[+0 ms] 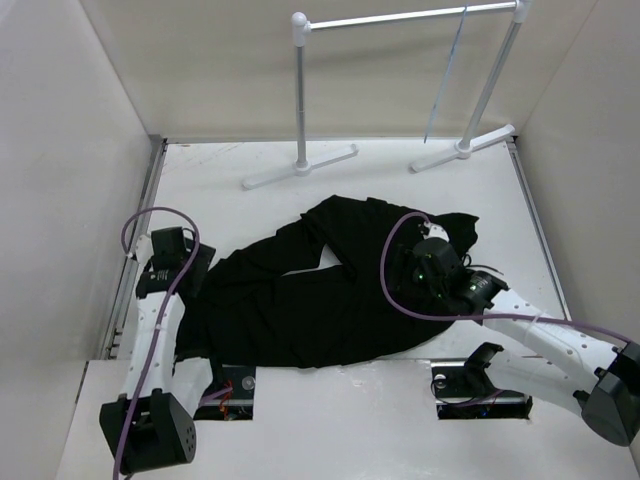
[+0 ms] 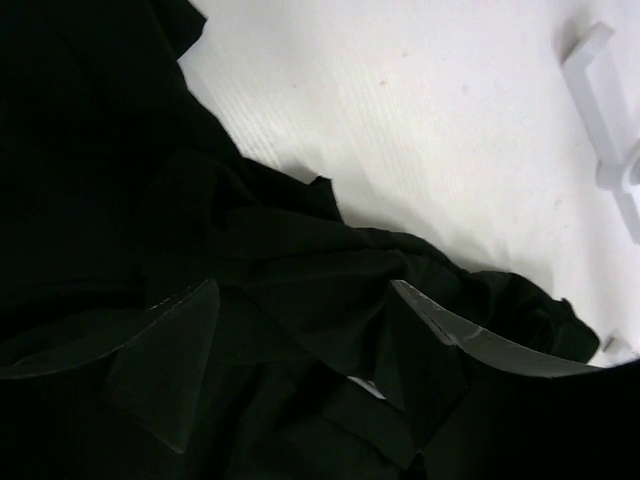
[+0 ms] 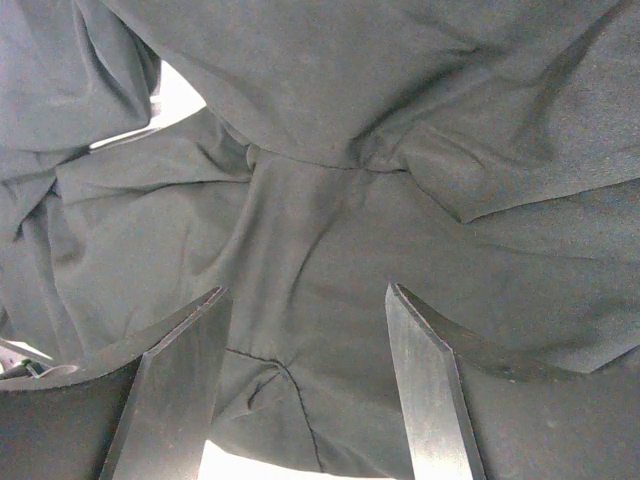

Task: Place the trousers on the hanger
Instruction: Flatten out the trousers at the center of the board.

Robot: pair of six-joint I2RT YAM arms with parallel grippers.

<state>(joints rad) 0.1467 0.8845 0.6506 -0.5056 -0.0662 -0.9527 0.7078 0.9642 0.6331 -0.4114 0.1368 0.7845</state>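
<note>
The black trousers (image 1: 310, 290) lie crumpled across the middle of the white table. The pale-blue wire hanger (image 1: 447, 72) hangs edge-on from the bar of the white rack (image 1: 400, 18) at the back right. My left gripper (image 1: 185, 262) is open and low over the left end of the trousers; in the left wrist view (image 2: 305, 300) its jaws stand wide apart over dark folds (image 2: 280, 240). My right gripper (image 1: 425, 262) is open over the right part; in the right wrist view (image 3: 305, 300) cloth with a seam (image 3: 330, 200) lies between the fingers (image 3: 425, 370).
The rack's two posts stand on T-shaped feet (image 1: 300, 165) (image 1: 462, 148) at the back of the table; one foot shows in the left wrist view (image 2: 605, 100). Walls close in the table on the left, back and right. Two cut-outs (image 1: 235, 385) (image 1: 480, 390) lie at the near edge.
</note>
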